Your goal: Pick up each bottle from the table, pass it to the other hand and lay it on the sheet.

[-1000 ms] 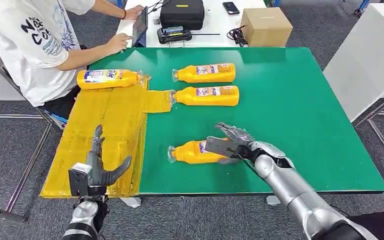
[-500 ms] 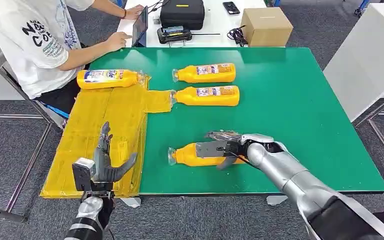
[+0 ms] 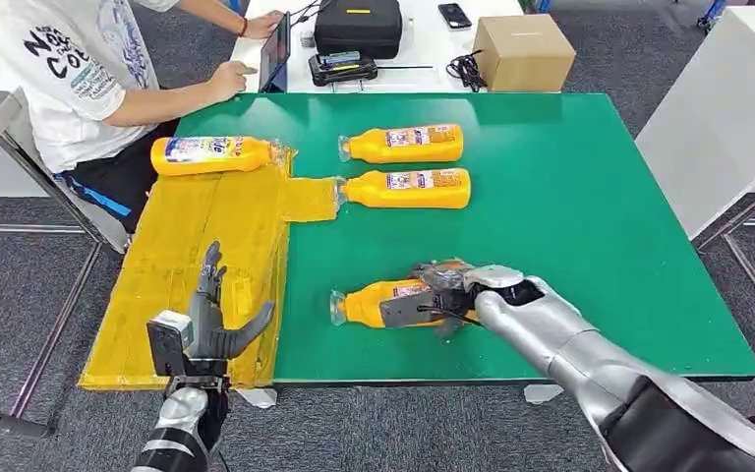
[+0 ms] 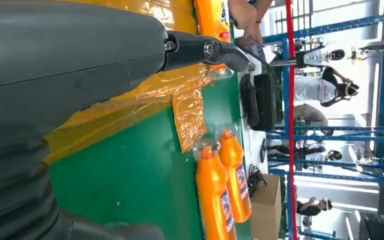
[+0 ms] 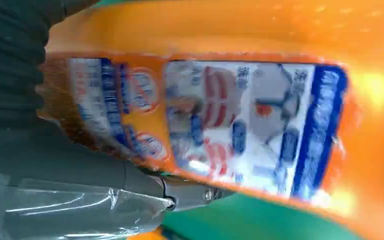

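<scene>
The near bottle (image 3: 378, 302) (orange, clear cap, blue-and-white label) lies on its side on the green tabletop (image 3: 590, 226), the right hand (image 3: 442, 292) coming down open over its middle. The left hand (image 3: 211, 324) hovers, fingers spread, over the yellow sheet (image 3: 187, 246).

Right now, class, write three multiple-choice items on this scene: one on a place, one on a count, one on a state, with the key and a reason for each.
1. Where does the bottle on the sheet lie?
A. at its far end
B. at its near end
C. at its middle

2. How many orange bottles are on the table, sheet included?
A. two
B. four
C. six

3. What is the left hand doing?
A. holding a bottle
B. pressing the sheet
C. open, holding nothing

Key: 1 A, the far bottle lies at the sheet's far end. 2 B, one on the sheet, two middle bottles, and the near bottle under the right hand. 3 C, its fingers are spread and bare.
</scene>
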Available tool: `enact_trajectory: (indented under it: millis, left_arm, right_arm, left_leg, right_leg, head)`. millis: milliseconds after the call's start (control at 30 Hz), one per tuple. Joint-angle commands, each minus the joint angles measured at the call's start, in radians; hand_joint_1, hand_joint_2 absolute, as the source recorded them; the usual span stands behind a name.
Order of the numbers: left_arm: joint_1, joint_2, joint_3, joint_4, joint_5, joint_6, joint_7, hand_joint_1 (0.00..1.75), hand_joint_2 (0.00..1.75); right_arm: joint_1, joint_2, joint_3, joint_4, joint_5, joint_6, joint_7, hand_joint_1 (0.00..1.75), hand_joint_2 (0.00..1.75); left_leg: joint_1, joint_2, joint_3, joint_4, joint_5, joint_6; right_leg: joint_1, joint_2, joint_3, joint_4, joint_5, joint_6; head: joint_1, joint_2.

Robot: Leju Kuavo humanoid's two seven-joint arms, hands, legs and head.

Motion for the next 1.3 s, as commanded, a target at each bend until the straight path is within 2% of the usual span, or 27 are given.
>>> enact_trajectory:
  millis: [33,167,233,267,300,333,433,467,667,767,900,967,1033,1100,1233,1300]
  left_arm:
    - [-0.017,-0.007,0.026,0.044,-0.012,-0.01,-0.012,0.0,1.75]
    - [-0.024,-0.012,0.033,0.051,-0.017,-0.01,-0.011,0.0,1.75]
    - [-0.024,-0.012,0.038,0.048,-0.02,-0.013,-0.01,0.0,1.75]
    - [-0.025,-0.012,0.038,0.048,-0.02,-0.013,-0.01,0.0,1.75]
    - [-0.027,-0.011,0.038,0.049,-0.02,-0.015,-0.01,0.0,1.75]
    - [-0.029,-0.012,0.039,0.051,-0.02,-0.016,-0.01,0.0,1.75]
    - [-0.031,-0.012,0.042,0.053,-0.022,-0.021,-0.012,0.0,1.75]
    - [-0.029,-0.011,0.044,0.049,-0.022,-0.023,-0.016,0.0,1.75]
    - [-0.028,-0.01,0.046,0.046,-0.02,-0.027,-0.019,0.0,1.75]
    - [-0.022,-0.008,0.047,0.038,-0.014,-0.034,-0.019,0.0,1.75]
    - [-0.001,-0.005,0.043,0.022,-0.014,-0.034,-0.019,0.0,1.75]
    - [0.014,-0.002,0.04,0.005,-0.013,-0.033,-0.019,0.0,1.75]
    - [0.021,-0.002,0.042,-0.005,-0.013,-0.036,-0.019,0.0,1.75]
    - [0.03,-0.003,0.044,-0.023,-0.02,-0.029,-0.019,0.0,1.75]
    - [0.034,-0.003,0.044,-0.032,-0.02,-0.031,-0.018,0.0,1.75]
    - [0.041,-0.006,0.047,-0.048,-0.018,-0.029,-0.019,0.0,1.75]
  right_arm:
    - [0.006,0.115,0.129,0.194,0.09,-0.067,0.021,0.0,1.75]
    - [0.027,0.154,0.136,0.24,0.145,-0.095,0.036,0.0,1.75]
    - [0.043,0.178,0.126,0.267,0.178,-0.107,0.044,0.02,1.75]
    - [0.047,0.18,0.126,0.266,0.178,-0.108,0.044,0.45,1.75]
    - [0.052,0.184,0.12,0.268,0.178,-0.116,0.045,1.5,1.75]
    - [0.053,0.187,0.109,0.271,0.178,-0.128,0.044,1.75,1.75]
    - [0.057,0.185,0.044,0.264,0.159,-0.172,0.031,1.75,1.75]
    - [0.073,0.171,-0.027,0.229,0.115,-0.221,0.01,1.75,1.75]
    - [0.085,0.144,-0.073,0.181,0.102,-0.227,-0.002,1.75,1.75]
    - [0.125,0.09,-0.186,0.075,0.036,-0.236,-0.034,1.75,1.75]
    - [0.213,0.04,-0.321,-0.065,0.035,-0.276,-0.013,1.75,1.75]
    - [0.284,0.041,-0.428,-0.163,-0.006,-0.331,-0.045,1.75,1.75]
    - [0.308,0.043,-0.46,-0.208,-0.001,-0.34,-0.048,1.75,1.75]
    - [0.364,0.069,-0.549,-0.295,-0.033,-0.386,-0.102,1.75,1.75]
    - [0.392,0.076,-0.579,-0.357,-0.034,-0.386,-0.103,1.75,1.75]
    - [0.434,0.117,-0.665,-0.415,-0.056,-0.435,-0.175,1.75,1.75]
  left_leg:
    - [0.002,0.004,0.005,-0.001,-0.002,-0.002]
    - [0.003,0.003,0.008,-0.002,-0.001,-0.002]
    - [0.003,0.007,0.011,-0.002,-0.002,-0.003]
    - [0.004,0.007,0.012,-0.002,-0.002,-0.004]
    - [0.004,0.009,0.014,-0.003,-0.002,-0.005]
    - [0.003,0.01,0.016,-0.002,-0.003,-0.004]
    - [0.005,0.011,0.02,-0.003,-0.003,-0.007]
    - [0.004,0.014,0.022,-0.002,-0.004,-0.007]
    - [0.004,0.013,0.017,-0.002,0.002,-0.007]
    - [0.003,0.014,0.02,-0.002,0.002,-0.005]
    - [0.003,0.013,0.019,-0.002,0.002,-0.005]
    - [0.003,0.011,0.018,-0.002,0.002,-0.005]
    - [0.004,0.01,0.017,-0.002,0.002,-0.005]
    - [0.004,0.009,0.015,-0.001,0.001,-0.005]
    - [0.003,0.009,0.009,-0.001,0.001,-0.005]
    - [0.004,0.008,0.007,-0.001,0.0,-0.006]
  right_leg:
    - [0.002,0.002,0.004,-0.001,-0.001,-0.003]
    - [0.003,0.001,0.007,-0.003,0.0,-0.003]
    - [0.003,0.005,0.009,-0.003,0.0,-0.002]
    - [0.004,0.004,0.01,-0.003,0.001,-0.003]
    - [0.004,0.006,0.011,-0.004,0.002,-0.004]
    - [0.003,0.006,0.013,-0.003,0.001,-0.003]
    - [0.006,0.01,0.015,-0.005,0.004,-0.007]
    - [0.005,0.012,0.015,-0.003,0.004,-0.007]
    - [0.006,0.012,0.011,-0.003,0.009,-0.011]
    - [0.005,0.014,0.013,-0.003,0.008,-0.009]
    - [0.005,0.013,0.014,-0.002,0.008,-0.009]
    - [0.005,0.011,0.014,-0.003,0.007,-0.009]
    - [0.005,0.011,0.013,-0.003,0.007,-0.009]
    - [0.005,0.012,0.011,-0.002,0.007,-0.009]
    - [0.005,0.012,0.005,-0.001,0.007,-0.009]
    - [0.006,0.01,0.004,-0.001,0.006,-0.01]
  head:
    - [0.0,0.0]
    - [0.0,0.0]
    - [0.0,0.0]
    - [0.0,0.0]
    - [0.0,0.0]
    - [0.001,0.0]
    - [0.001,0.0]
    - [0.0,0.0]
    - [0.0,0.0]
    - [0.0,0.0]
    - [0.0,0.0]
    - [0.001,0.0]
    - [0.001,0.0]
    - [0.001,0.0]
    - [0.0,0.0]
    - [0.0,0.0]
